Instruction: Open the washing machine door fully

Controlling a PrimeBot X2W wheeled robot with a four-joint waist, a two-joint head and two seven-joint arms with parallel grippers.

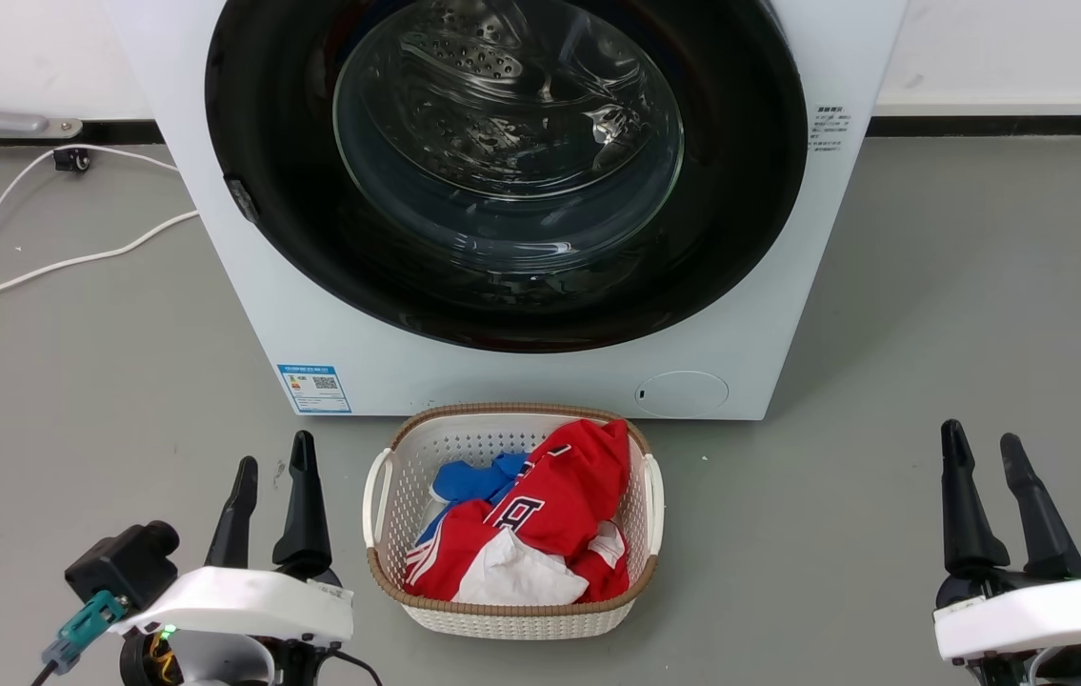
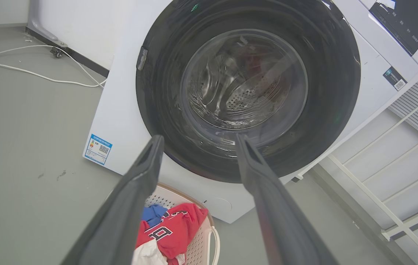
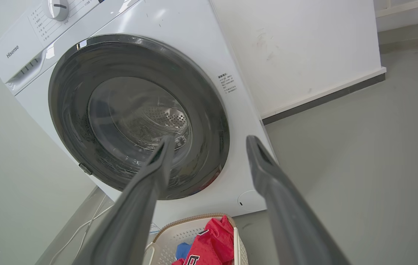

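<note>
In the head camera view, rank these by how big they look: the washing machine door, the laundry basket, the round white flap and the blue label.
1. washing machine door
2. laundry basket
3. round white flap and blue label: they look about alike, so I won't rank them.

Bright even light; glare on door glass.

A white basket on the grey floor holds a red shirt, a blue cloth and a white cloth, a white cable trails at the left, and a blue label and round flap sit low on the machine
</note>
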